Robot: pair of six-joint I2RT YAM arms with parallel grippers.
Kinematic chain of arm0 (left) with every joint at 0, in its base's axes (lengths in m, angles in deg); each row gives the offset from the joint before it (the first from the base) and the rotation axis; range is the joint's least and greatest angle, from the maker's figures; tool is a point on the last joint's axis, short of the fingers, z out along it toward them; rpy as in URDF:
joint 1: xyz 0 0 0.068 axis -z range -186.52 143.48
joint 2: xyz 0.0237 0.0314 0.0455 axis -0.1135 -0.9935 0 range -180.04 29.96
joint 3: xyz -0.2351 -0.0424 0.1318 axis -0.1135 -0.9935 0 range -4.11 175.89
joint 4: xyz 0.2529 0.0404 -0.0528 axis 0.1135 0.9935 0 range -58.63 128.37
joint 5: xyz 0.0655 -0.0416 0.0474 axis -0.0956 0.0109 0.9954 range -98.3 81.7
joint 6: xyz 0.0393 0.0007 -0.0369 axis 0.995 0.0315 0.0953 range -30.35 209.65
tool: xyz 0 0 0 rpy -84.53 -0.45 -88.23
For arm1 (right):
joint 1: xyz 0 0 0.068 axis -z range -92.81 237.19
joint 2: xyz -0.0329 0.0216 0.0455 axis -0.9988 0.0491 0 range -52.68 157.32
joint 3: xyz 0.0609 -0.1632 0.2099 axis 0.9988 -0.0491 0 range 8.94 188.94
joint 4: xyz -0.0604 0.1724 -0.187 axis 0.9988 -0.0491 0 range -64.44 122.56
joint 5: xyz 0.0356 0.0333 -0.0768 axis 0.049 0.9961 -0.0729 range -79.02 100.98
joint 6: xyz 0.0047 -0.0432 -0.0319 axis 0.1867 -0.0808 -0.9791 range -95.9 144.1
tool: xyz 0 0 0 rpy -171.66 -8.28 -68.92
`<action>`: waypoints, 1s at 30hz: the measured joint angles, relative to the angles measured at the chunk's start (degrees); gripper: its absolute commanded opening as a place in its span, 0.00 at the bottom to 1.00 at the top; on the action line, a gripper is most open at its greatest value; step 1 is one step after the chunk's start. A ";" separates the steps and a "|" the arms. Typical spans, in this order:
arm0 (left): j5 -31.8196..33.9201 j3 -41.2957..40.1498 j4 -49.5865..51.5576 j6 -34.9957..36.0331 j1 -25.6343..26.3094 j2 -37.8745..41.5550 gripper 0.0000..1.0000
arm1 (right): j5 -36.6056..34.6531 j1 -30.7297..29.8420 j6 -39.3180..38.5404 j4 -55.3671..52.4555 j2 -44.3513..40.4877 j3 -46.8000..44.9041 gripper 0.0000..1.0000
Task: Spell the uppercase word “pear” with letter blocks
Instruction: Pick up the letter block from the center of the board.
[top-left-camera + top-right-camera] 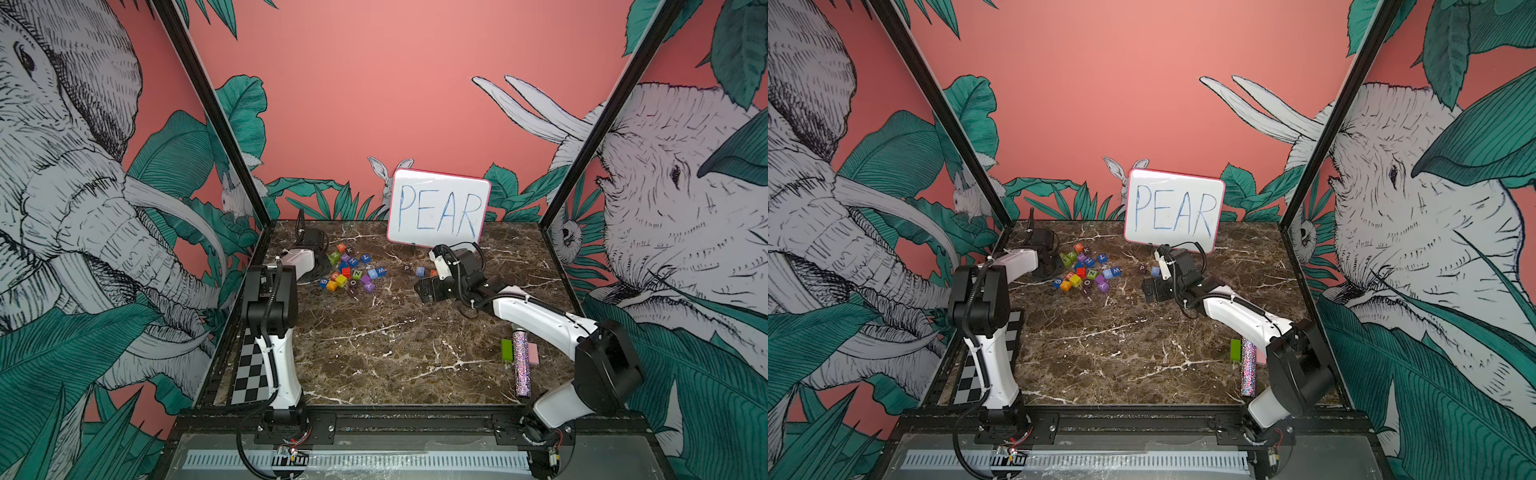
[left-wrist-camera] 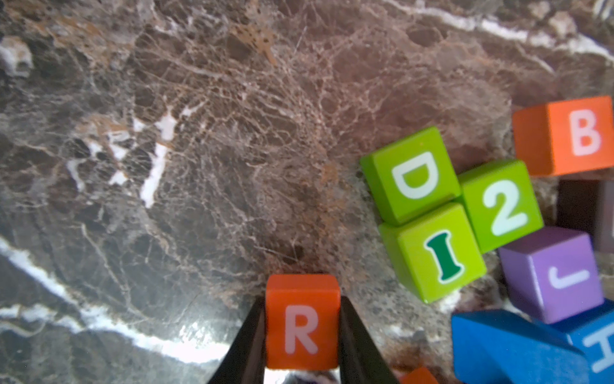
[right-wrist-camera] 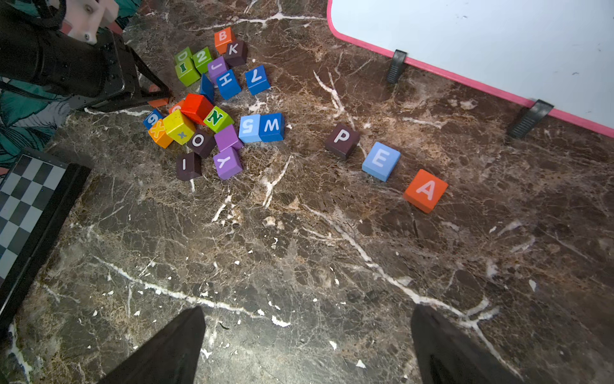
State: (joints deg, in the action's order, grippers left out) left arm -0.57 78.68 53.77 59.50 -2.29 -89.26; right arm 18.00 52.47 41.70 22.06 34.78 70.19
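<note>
"R block, far left, clamped in the left jaws beside the loose heap; P, E, A lined up mid-worktop."

"Lift clear of neighbours, then it should land just right of A, letter upward. Right jaws hang wide apart, empty."

I see orange-red wooden R cube, dark maroon P cube, light blue E cube, orange A cube, all white-lettered; brown white-veined marble tabletop; black-and-grey checkerboard panel.
</note>
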 measured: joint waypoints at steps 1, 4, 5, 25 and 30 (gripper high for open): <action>0.00 0.00 0.00 0.02 0.20 0.00 0.33 | -0.22 0.00 -0.02 -0.02 -0.24 -0.42 0.98; -0.02 0.11 0.22 0.13 0.63 0.00 0.32 | -0.63 0.00 -0.09 -0.09 -0.42 -1.03 0.99; -0.02 0.24 0.44 0.17 0.76 0.00 0.32 | -0.63 0.00 -0.11 -0.13 -0.39 -1.03 0.99; 2.49 0.98 1.75 2.58 4.61 -0.63 0.29 | -2.36 0.26 -2.12 -2.32 -0.98 0.50 0.99; 2.45 0.20 0.70 3.28 4.63 -0.22 0.30 | -2.84 0.26 -1.49 -1.53 -0.72 0.50 0.99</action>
State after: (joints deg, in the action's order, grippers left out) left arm 1.88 78.87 54.47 62.78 2.34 -89.48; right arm 15.16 52.73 40.22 20.53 34.06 70.69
